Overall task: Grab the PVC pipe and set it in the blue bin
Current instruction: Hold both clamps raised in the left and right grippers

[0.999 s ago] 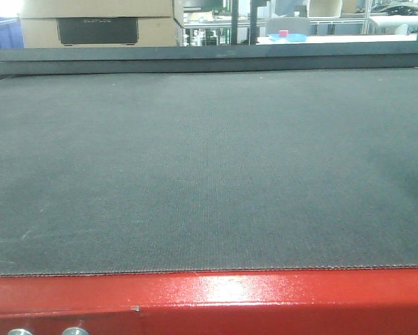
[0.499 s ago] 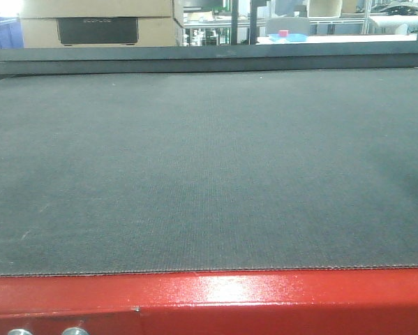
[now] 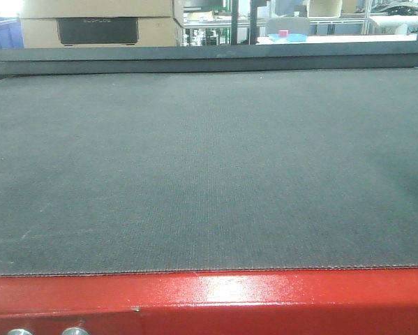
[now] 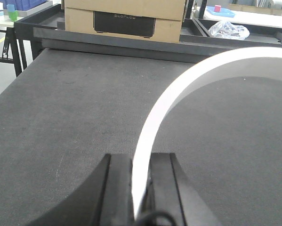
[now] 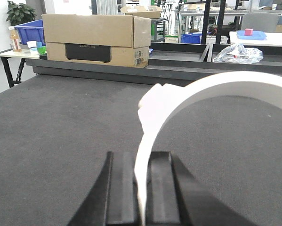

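In the left wrist view, a white curved PVC pipe (image 4: 178, 89) arcs up and to the right from my left gripper (image 4: 140, 157), which is shut on its rim. The right wrist view shows a similar white PVC pipe (image 5: 188, 92), its rim pinched in my shut right gripper (image 5: 141, 155). Both are held above the dark mat (image 5: 60, 132). A blue bin (image 5: 30, 29) stands beyond the table's far left corner and also shows in the front view as a blue bin (image 3: 1, 33). Neither gripper nor pipe appears in the front view.
A cardboard box (image 5: 96, 37) sits along the far edge of the table, behind a dark rail (image 4: 131, 44). A crumpled plastic bag (image 5: 237, 54) lies at the far right. A red frame (image 3: 209, 300) borders the near edge. Another blue crate (image 5: 192, 37) stands further back.
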